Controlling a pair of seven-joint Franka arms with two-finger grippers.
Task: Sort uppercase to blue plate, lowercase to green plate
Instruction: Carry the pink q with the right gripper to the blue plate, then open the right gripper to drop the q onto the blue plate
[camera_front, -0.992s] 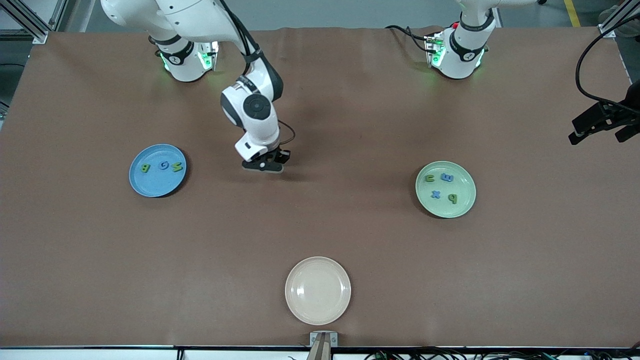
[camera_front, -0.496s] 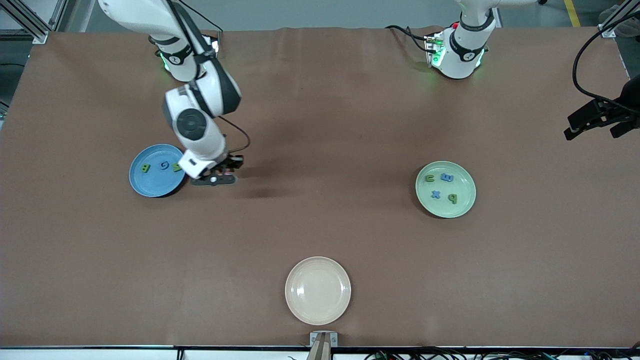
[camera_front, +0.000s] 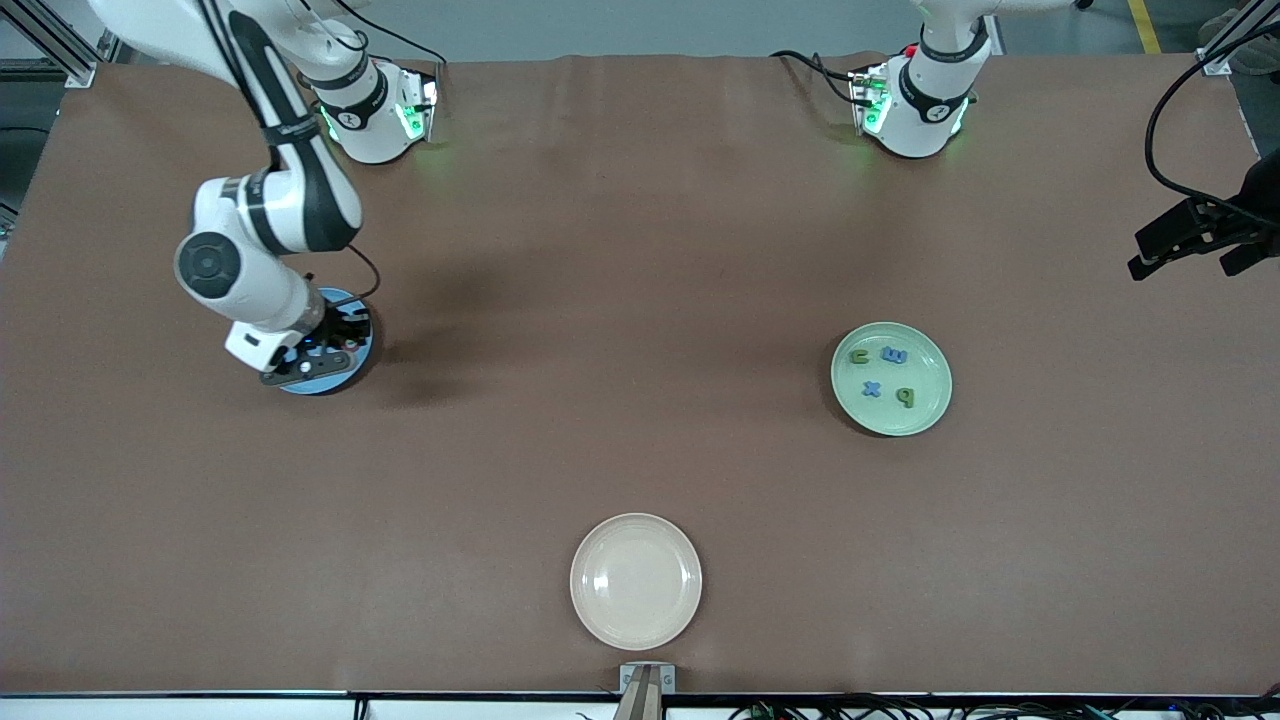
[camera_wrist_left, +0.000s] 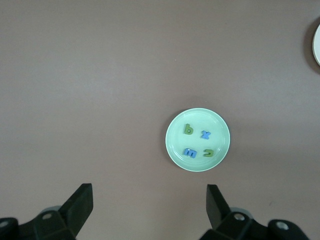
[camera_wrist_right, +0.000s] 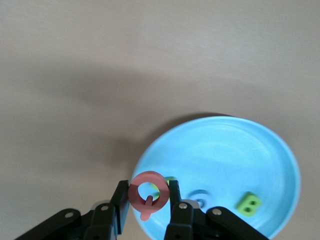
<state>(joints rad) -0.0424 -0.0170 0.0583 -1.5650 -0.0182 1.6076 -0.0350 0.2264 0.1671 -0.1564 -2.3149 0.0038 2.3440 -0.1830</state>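
Pretty much the last lap here. The right gripper (camera_wrist_right: 146, 206) is up over the blue plate (camera_wrist_right: 260, 150), fingers pinched on the red round letter (camera_wrist_right: 146, 194), which hangs above the plate's rim and hasn't been let go yet. On that plate, the wrist camera shows a green B (camera_wrist_right: 249, 203) lying flat, plus a blue letter (camera_wrist_right: 201, 195) and a bit of another green one (camera_wrist_right: 171, 178) mostly hidden by the fingers, so I'm guessing those are the other capitals but can't read them from here. In the front view the arm covers most of that plate (camera_front: 366, 344) anyway. Over at the left arm's end of the table, the green plate (camera_front: 930, 345) already has all four small letters on it: a green u-shaped one (camera_front: 859, 355), a blue m (camera_front: 894, 354), a blue x (camera_front: 872, 389) and a green q (camera_front: 905, 397). The left gripper (camera_wrist_left: 149, 202) just waits high above, fingers spread wide and empty. The cream plate (camera_front: 636, 581), nearest the front camera, has nothing on it. So what's left looks like one drop and that's it.
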